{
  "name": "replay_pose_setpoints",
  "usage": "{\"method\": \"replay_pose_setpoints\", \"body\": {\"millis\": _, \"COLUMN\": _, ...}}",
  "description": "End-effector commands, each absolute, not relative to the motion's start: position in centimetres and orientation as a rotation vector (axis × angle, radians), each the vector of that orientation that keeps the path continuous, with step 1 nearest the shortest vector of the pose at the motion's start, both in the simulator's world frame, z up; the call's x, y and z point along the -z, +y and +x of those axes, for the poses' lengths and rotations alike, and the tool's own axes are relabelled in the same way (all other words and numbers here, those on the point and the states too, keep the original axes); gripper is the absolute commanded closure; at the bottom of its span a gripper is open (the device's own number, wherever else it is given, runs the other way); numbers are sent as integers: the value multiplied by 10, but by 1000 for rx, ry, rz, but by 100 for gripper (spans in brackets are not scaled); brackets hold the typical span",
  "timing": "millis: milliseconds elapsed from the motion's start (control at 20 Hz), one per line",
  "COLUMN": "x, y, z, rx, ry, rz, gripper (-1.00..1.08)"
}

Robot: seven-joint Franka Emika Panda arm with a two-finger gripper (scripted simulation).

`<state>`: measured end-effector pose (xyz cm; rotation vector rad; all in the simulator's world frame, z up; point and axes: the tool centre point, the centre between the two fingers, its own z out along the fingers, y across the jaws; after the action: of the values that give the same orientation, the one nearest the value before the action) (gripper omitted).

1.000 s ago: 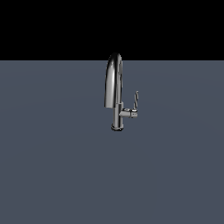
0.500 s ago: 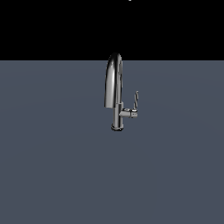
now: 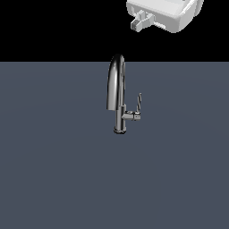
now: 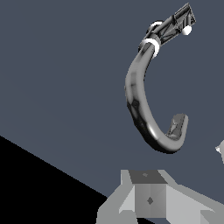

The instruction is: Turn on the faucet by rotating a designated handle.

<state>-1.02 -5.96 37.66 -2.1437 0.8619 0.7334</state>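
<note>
You've got the faucet [image 3: 117, 96] upright mid-floor, handle [image 3: 139, 104] on its stub just beside the post, tilted up. Gripper [image 3: 142, 21] sits well above the spout, not touching; open/closed — can't tell.

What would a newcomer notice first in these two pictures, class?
The chrome faucet stands alone mid-scene on a flat grey surface, its arched spout the tallest thing there. A thin handle sticks up from a stub on the exterior view's right of the post. High at the top edge, above and to the right, the white arm's tool hangs well clear of the faucet.
</note>
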Motion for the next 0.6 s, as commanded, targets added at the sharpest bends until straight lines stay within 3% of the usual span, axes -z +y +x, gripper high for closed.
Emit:
{"method": "replay_pose_setpoints", "body": {"millis": 0, "x": -361, "y": -67, "z": 1, "rx": -772, "ry": 909, "rz": -2057, "gripper": 108}}
{"method": "replay_pose_setpoints", "body": {"millis": 550, "x": -274, "y": -96, "z": 37, "rx": -935, "ry": 1111, "rz": -1616, "gripper": 108}}
